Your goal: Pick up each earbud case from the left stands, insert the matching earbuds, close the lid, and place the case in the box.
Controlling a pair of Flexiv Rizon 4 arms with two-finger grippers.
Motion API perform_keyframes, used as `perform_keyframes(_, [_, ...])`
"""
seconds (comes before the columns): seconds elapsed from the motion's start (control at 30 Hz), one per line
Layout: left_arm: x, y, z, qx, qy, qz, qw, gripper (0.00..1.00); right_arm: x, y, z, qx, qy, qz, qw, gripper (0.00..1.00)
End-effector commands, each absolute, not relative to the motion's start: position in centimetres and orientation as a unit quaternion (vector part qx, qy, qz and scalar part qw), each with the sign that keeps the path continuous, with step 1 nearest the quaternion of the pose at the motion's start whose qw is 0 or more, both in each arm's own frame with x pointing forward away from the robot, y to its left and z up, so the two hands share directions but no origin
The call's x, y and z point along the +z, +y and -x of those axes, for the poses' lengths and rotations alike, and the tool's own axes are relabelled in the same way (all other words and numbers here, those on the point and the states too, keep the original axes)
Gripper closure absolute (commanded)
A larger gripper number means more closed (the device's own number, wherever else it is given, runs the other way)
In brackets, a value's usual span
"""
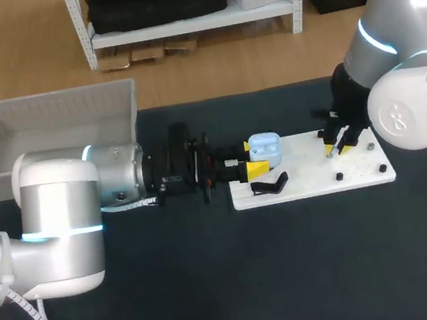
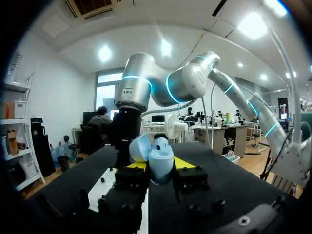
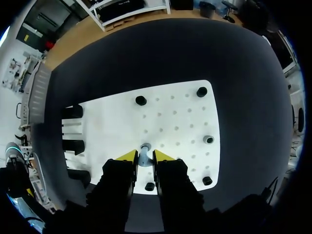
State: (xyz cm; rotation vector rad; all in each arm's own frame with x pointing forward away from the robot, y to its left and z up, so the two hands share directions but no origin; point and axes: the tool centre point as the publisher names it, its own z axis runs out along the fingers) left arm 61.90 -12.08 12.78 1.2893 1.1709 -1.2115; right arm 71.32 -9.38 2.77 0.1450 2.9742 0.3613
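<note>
found light blue case (image 1: 264, 149), lid open, clamped in left gripper (image 1: 252, 159) at edge of white board (image 3: 175, 112), right gripper (image 3: 145, 156) pinched narrow on earbud (image 3: 145, 160) there; judged bud liable to twist in so slight a grip and miss its socket.

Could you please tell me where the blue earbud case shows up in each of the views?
Head view: case at the left pincer, over the board's left end.
Left wrist view: case held in the left pincer, lid open.
Right wrist view: not in it.
Shared landmark: the white board.
</note>
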Motion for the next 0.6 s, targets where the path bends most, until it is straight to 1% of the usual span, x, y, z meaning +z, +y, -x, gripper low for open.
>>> perform_keyframes(0.03, [12.7,-12.1,-61.7,-0.497,0.482,-0.529,0.491,1.00,2.9,-9.5,-71.2,0.118,0.989,-0.049,0.071,0.96])
perform_keyframes(0.07, [12.7,-12.1,-61.7,-0.497,0.482,-0.529,0.491,1.00,3.0,-9.5,-71.2,0.118,0.989,-0.048,0.071,1.00])
perform_keyframes(0.3, [12.7,-12.1,-61.7,-0.497,0.482,-0.529,0.491,1.00,3.6,-9.8,-70.9,0.114,0.990,-0.047,0.073,1.00])
perform_keyframes(0.6, [12.7,-12.1,-61.7,-0.497,0.482,-0.529,0.491,1.00,6.2,-10.2,-69.5,0.102,0.991,-0.037,0.084,1.00])
